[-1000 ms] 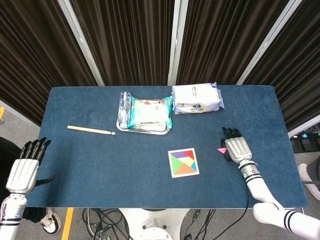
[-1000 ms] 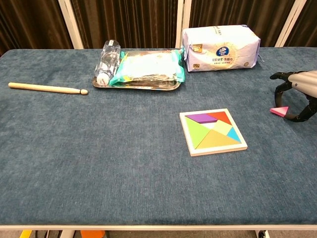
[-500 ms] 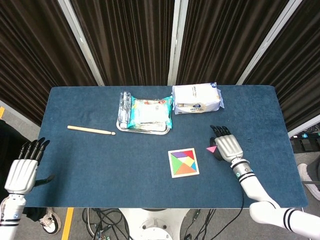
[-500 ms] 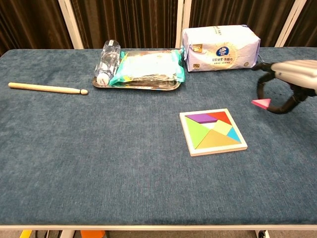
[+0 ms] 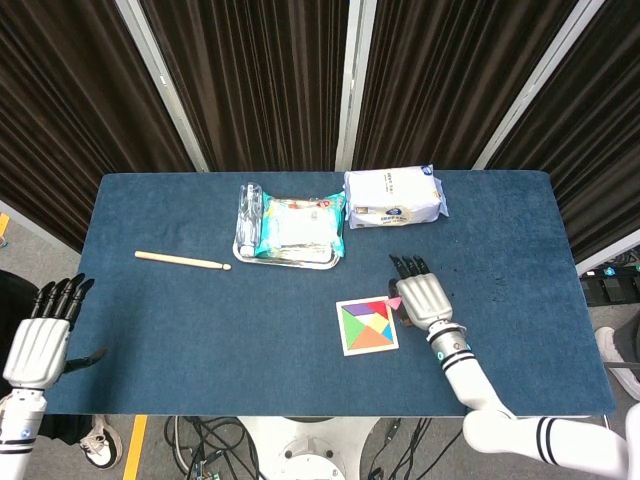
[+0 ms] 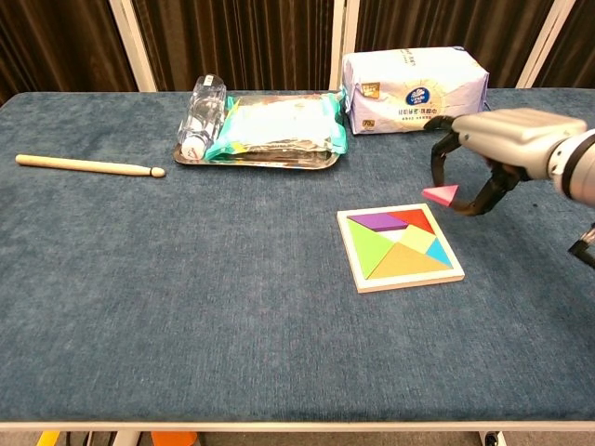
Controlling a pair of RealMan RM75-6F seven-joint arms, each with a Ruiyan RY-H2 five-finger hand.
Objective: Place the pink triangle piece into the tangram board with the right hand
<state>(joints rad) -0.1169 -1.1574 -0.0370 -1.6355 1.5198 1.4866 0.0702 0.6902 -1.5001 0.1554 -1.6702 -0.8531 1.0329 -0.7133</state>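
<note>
Tray (image 6: 256,160) behind tangram board (image 6: 400,247)

A table (image 5: 200,320) covered in dark blue cloth carries a square white-framed tangram board (image 6: 400,247) near its middle. Toward the back rests a flat metal tray (image 6: 256,158), with a white and blue plastic-wrapped pack (image 6: 414,90) just to its right. A slim wooden stick (image 6: 88,166) lies well apart at the left.

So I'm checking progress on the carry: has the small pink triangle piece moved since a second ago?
Yes. The small pink triangle piece, pinched by the right hand, has travelled leftward in the chest view and now hangs by the square wooden tangram board's far right corner.
</note>
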